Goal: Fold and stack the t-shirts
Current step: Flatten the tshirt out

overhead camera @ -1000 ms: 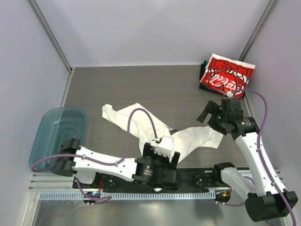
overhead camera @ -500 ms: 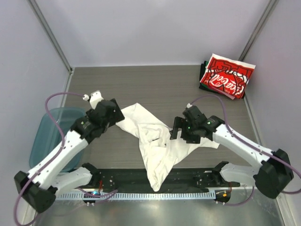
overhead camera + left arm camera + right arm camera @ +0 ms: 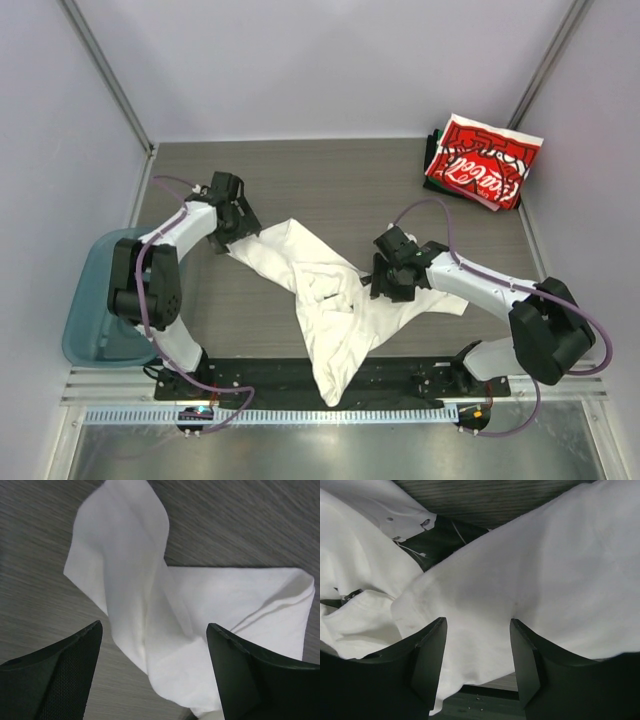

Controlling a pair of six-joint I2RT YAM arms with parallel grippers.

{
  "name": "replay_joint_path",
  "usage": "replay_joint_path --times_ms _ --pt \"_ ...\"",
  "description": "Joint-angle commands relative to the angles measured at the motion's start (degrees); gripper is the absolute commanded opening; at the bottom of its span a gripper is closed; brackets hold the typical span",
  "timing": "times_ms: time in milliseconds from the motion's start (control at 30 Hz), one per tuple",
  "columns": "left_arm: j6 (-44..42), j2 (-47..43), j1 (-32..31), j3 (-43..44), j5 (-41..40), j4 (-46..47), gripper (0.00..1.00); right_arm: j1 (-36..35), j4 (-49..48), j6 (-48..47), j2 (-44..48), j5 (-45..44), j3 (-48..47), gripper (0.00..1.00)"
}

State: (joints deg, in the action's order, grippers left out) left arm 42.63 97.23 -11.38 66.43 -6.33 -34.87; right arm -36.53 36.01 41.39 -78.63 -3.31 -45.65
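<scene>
Within the last second both arms have swung across and come down on the white t-shirt [image 3: 300,262], which lies crumpled across the middle of the table [image 3: 330,180], one tail trailing toward the near edge. The left gripper [image 3: 238,228], a second ago out over the near middle of the shirt, now sits at the shirt's far-left corner. In its wrist view the fingers [image 3: 60,677] stand wide apart, with a twisted fold of white cloth lying between them and nothing pinched yet. The right gripper [image 3: 388,282] has left its spot near the folded stack [image 3: 482,160] (red shirt with white script on top, in the far-right corner) and is pressed down onto the right side of the shirt. Its fingers [image 3: 427,662] have drawn partway in around a ridge of fabric that fills the gap, but whether they are truly clamped on it cannot be told. The shirt itself has barely shifted over the last half second, so this reads as the start of a two-handed grasp, likely to lift and spread the shirt flat before any fold. Folding of this shirt has not begun, and the stack waits well apart. The teal bin [image 3: 90,310] sits at the left edge, uninvolved.
</scene>
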Motion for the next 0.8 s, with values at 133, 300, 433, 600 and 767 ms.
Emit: replay_joint_path --times_ms 133,300,433,600,767 --pt "-2.72 1.64 3.81 9.92 -2.19 2.27 0.81 3.40 -2.17 -4.29 0.50 -1.70 0.47 0.59" --pt "-4.84 9.01 4.35 18.02 -4.66 -1.86 0.68 3.84 -2.96 -5.09 -0.29 0.14 0.03 0.59" --pt "-5.98 13.49 4.35 20.84 -8.26 -3.70 0.65 4.10 -3.40 -5.44 -0.65 1.11 -0.05 0.58" --pt "-5.11 17.37 4.52 20.14 -8.88 -3.63 0.64 4.10 -3.84 -5.61 -0.47 1.73 0.38 0.58" --pt "-4.40 20.53 4.52 19.70 -8.88 -1.69 0.63 4.37 -3.84 -5.88 0.32 2.25 1.70 0.58"
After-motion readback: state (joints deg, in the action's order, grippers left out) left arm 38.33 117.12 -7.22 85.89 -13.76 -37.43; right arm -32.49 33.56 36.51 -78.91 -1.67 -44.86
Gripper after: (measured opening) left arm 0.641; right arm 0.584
